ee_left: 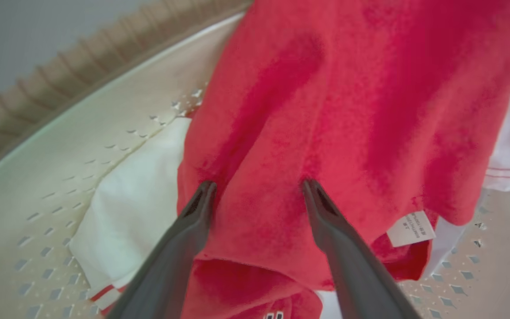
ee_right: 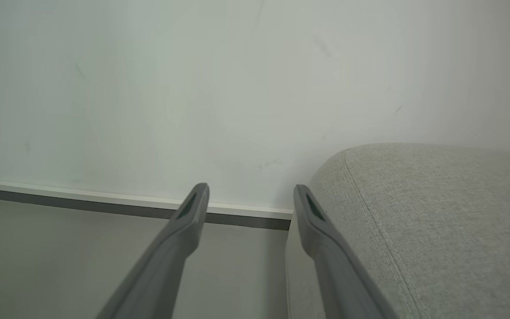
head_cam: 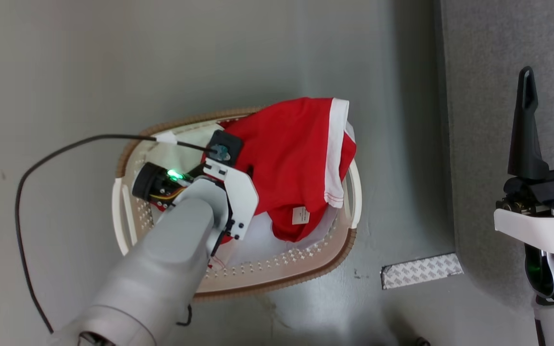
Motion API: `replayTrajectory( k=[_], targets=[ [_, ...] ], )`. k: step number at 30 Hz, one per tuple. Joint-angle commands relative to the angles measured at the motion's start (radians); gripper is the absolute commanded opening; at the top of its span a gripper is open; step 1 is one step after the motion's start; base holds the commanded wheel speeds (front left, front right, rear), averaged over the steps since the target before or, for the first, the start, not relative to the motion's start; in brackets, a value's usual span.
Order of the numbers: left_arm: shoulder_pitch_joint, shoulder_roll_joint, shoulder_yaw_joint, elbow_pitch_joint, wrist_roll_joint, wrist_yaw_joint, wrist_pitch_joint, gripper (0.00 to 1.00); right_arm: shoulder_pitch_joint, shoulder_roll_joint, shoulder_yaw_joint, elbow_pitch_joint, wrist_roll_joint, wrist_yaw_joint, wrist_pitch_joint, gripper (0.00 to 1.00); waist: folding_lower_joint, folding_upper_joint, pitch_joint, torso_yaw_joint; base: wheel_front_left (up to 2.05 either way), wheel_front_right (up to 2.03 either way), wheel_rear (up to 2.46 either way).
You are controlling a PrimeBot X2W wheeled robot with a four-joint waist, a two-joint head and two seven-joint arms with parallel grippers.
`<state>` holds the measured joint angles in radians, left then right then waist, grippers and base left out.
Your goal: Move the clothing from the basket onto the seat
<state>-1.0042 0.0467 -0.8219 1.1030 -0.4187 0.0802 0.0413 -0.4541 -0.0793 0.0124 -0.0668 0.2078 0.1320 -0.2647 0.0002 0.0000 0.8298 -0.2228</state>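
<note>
A small white label (ee_left: 411,228) sewn to the red clothing (head_cam: 291,158) carries tiny print, too blurred to read; part of a dark, white-edged mark at the bottom edge of the left wrist view is also unreadable. The pale grey left arm reaches down into the basket (head_cam: 277,281), and the left gripper (ee_left: 258,184) has its two dark fingers spread wide, tips against the red cloth, nothing pinched between them. The right gripper (ee_right: 250,187) hangs wide open and empty, beside the rounded corner of the grey seat (ee_right: 436,212). The clothing is bright red with white trim and white panels, heaped in the off-white basket and spilling over its brown rim. The basket stands on the floor (head_cam: 65,72) near the seat.
</note>
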Motion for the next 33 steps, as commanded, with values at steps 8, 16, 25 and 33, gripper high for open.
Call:
replayTrajectory(
  k=[8,16,25,33],
  targets=[
    [-0.061,0.007,-0.052,0.045,-0.036,-0.03,-0.004,0.16,-0.017,-0.01,-0.007,-0.02,-0.004,-0.002,0.0,1.0,-0.0002,0.0,0.07,-0.007,0.0,0.0,0.0],
    [-0.032,0.006,-0.082,-0.006,-0.108,-0.081,-0.037,0.0,-0.012,-0.013,-0.025,-0.009,0.006,-0.002,0.0,1.0,-0.0002,0.0,0.044,0.021,0.0,0.0,0.0],
    [0.136,0.005,-0.121,-0.15,-0.257,-0.065,-0.169,0.0,0.104,-0.042,-0.08,0.046,0.014,-0.002,0.0,1.0,-0.0002,0.0,-0.209,0.129,0.0,0.0,0.0],
    [0.289,0.006,-0.128,-0.234,-0.346,-0.048,-0.251,0.0,0.233,-0.055,-0.12,0.093,0.018,-0.002,0.0,1.0,-0.0002,0.0,-0.476,0.186,0.0,0.0,0.0]
  ],
)
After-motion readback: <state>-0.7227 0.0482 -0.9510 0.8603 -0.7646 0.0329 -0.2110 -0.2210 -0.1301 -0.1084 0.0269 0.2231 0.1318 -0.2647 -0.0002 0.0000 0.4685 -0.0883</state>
